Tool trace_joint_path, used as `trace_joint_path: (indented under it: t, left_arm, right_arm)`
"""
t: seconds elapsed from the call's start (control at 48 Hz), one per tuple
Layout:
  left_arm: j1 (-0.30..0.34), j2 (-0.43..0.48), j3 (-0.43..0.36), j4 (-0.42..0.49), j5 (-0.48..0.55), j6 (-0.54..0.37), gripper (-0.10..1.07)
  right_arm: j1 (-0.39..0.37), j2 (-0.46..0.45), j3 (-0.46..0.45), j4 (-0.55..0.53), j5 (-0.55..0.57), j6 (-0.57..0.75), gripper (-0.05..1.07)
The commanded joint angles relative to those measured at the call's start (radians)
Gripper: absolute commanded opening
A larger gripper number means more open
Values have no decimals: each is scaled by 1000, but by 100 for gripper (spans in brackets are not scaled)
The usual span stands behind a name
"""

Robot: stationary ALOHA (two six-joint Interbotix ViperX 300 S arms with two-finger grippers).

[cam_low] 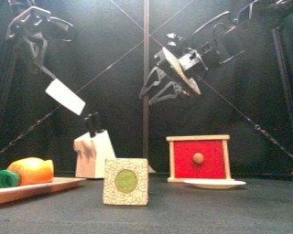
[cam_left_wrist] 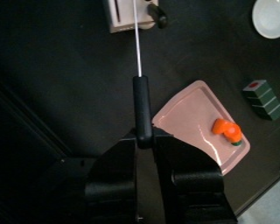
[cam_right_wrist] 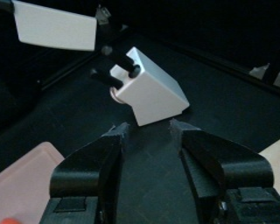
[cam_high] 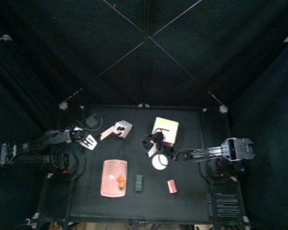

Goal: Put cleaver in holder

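The insertion step was in hand. The cleaver (cam_low: 66,96) was held in the air by its black handle in the clamped left gripper (cam_left_wrist: 146,140), just above the holder (cam_low: 92,155), which stood toward the table's (cam_high: 189,202) far edge, left of its middle. The long axis was slanted, with the blade end lower and aimed at the holder; from the left wrist the blade was seen edge-on. The right gripper (cam_right_wrist: 149,131) was kept wide and empty near the holder. Next, alignment with a free slot and a lowering along the axis would probably be required.
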Motion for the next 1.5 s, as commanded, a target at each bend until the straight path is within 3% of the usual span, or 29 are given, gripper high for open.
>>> trace_joint_path:
  t: [0.0, 0.354, 0.542, 1.0, 1.479]
  left_arm:
    - [54, 20, -23, -29, -6, 32, 42]
    - [164, 110, -81, -103, 5, 167, 42]
    - [189, 173, -130, -140, 37, 241, 42]
    - [256, 225, -120, -133, 46, 287, 42]
    - [256, 241, -140, -133, 48, 290, 42]
  right_arm:
    - [-8, -2, -18, 6, 0, -2, 80]
    - [20, -12, 51, 52, 8, -2, 80]
    - [25, -31, 67, 52, 8, -2, 80]
    - [31, -34, 71, 52, 8, -2, 80]
    - [31, -34, 72, 52, 8, -2, 80]
